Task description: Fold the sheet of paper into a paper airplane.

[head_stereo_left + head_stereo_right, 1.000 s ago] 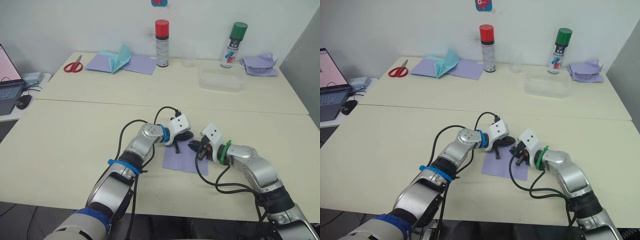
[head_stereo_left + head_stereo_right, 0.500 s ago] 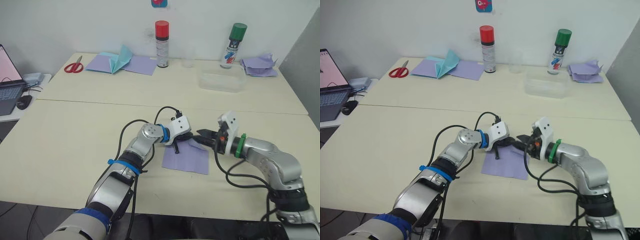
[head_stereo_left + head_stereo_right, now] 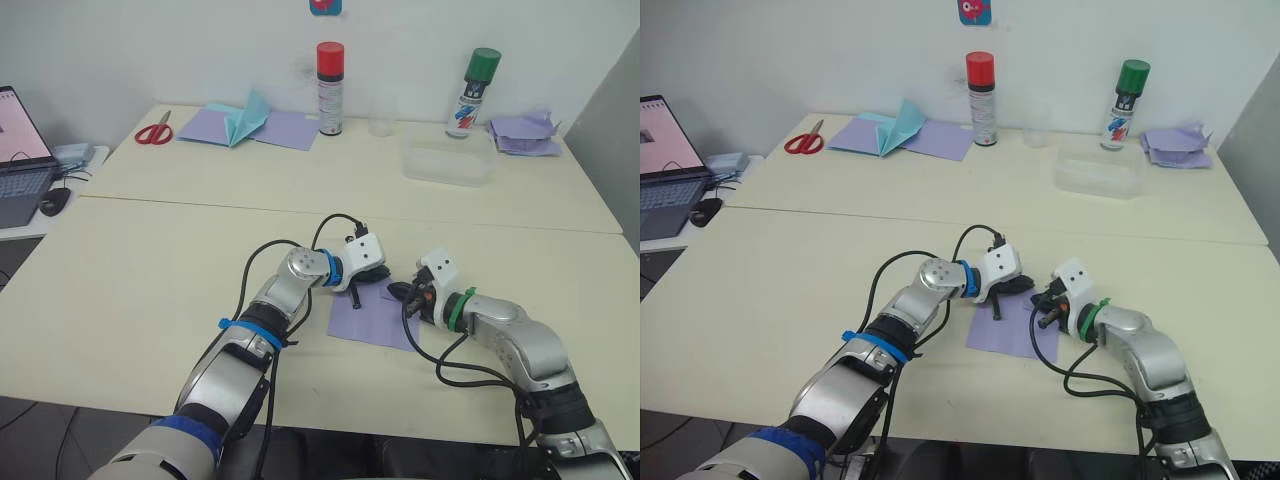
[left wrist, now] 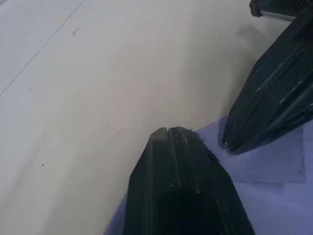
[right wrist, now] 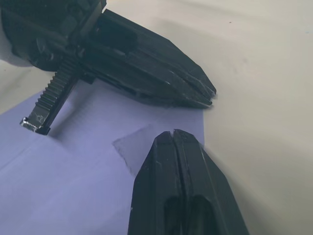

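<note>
Here, left gripper [image 4: 171, 131] pressing closed fingertips onto the far corner of the sheet of paper [image 3: 372, 316]. Right gripper [image 5: 172, 134] closing in alongside, fingers likewise together, tip resting over the same corner. Wrist views revealing a small folded flap near that corner, harder to see from the head views. Sheet lying flat on the near table [image 3: 150, 280].
</note>
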{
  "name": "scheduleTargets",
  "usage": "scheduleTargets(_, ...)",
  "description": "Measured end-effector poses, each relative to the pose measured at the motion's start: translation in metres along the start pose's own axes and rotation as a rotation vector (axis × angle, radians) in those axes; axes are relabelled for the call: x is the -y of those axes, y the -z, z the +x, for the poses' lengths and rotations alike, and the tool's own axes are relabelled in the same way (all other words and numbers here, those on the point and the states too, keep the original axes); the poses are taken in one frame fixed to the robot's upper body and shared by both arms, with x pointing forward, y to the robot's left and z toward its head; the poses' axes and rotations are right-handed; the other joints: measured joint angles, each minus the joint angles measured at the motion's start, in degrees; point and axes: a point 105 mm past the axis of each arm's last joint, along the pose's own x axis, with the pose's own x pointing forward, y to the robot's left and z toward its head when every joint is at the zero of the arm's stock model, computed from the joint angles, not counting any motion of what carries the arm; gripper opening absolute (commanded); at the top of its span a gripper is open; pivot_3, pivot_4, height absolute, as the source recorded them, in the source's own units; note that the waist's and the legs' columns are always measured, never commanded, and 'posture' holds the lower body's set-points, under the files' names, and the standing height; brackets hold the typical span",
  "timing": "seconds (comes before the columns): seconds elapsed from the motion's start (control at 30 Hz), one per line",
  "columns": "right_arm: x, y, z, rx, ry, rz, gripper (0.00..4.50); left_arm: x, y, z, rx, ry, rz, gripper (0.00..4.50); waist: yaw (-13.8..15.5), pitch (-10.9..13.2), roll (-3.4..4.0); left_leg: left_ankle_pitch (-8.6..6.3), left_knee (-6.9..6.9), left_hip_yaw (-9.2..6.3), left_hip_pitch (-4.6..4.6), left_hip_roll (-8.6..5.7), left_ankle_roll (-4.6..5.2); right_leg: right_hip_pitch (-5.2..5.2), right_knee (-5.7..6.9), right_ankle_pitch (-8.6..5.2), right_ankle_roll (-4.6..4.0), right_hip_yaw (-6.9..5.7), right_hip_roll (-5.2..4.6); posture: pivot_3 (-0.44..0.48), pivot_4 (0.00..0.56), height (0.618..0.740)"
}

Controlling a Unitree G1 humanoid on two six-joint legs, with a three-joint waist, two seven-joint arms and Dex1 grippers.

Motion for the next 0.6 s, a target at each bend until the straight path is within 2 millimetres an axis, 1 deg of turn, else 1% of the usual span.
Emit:
scheduleTargets(0.07, 0.002, 0.004, -0.007, -0.004, 0.011, -0.011, 0.04, 0.001, 0.0, 0.001, 0.002, 0.002, -0.002, 0.0, 0.08, -0.02, -0.01, 0.0, 0.0, -0.03, 0.01, -0.04, 0.0, 0.07, -0.01, -0.03, 0.06, 0.0, 0.0, 0.0, 0.15, 0.74)
scheduleTargets(0.27, 0.008, 0.018, -0.036, -0.06, 0.023, -0.031, 0.04, 0.003, 0.001, 0.001, 0.003, 0.004, -0.004, 0.0, 0.11, -0.08, -0.06, 0.0, 0.01, -0.13, 0.05, -0.14, 0.01, 0.2, -0.02, -0.07, 0.13, 0.03, 0.0, 0.0, 0.15, 0.74)
scheduleTargets(0.33, 0.007, 0.017, -0.04, -0.06, 0.015, -0.024, 0.04, 0.002, 0.002, 0.0, 0.002, 0.003, -0.003, 0.0, 0.06, -0.09, -0.07, 0.0, 0.01, -0.13, 0.05, -0.22, 0.01, 0.2, -0.02, -0.08, 0.14, 0.03, 0.0, 0.0, 0.15, 0.74)
scheduleTargets(0.4, 0.006, 0.01, -0.039, -0.013, 0.012, 0.021, 0.04, 0.002, 0.002, 0.0, 0.001, 0.001, -0.002, 0.0, 0.0, -0.08, -0.07, 0.0, 0.0, -0.24, 0.04, -0.56, 0.01, 0.19, 0.01, -0.08, 0.14, 0.04, 0.0, 0.0, 0.15, 0.74)
scheduleTargets(0.47, 0.003, -0.009, -0.034, 0.076, 0.001, 0.043, 0.04, 0.001, 0.003, -0.001, -0.001, -0.001, -0.001, 0.0, -0.03, -0.07, -0.06, 0.0, 0.0, -0.5, 0.03, -0.62, 0.01, 0.19, 0.03, -0.08, 0.14, 0.08, 0.0, 0.0, 0.15, 0.74)
scheduleTargets(0.53, 0.002, -0.026, -0.032, 0.129, 0.008, 0.011, 0.04, 0.002, 0.002, 0.0, 0.003, 0.002, -0.001, 0.0, -0.04, -0.08, -0.07, 0.0, 0.01, -0.76, -0.01, -0.69, 0.02, 0.21, 0.02, -0.08, 0.14, 0.06, 0.0, 0.0, 0.15, 0.74)
scheduleTargets(0.6, 0.001, -0.031, -0.027, 0.151, 0.019, 0.005, 0.04, 0.003, 0.001, 0.001, 0.008, 0.005, 0.003, 0.0, -0.04, -0.09, -0.1, 0.0, 0.01, -0.86, -0.05, -0.7, 0.02, 0.21, 0.02, -0.09, 0.16, 0.02, 0.0, 0.0, 0.15, 0.74)
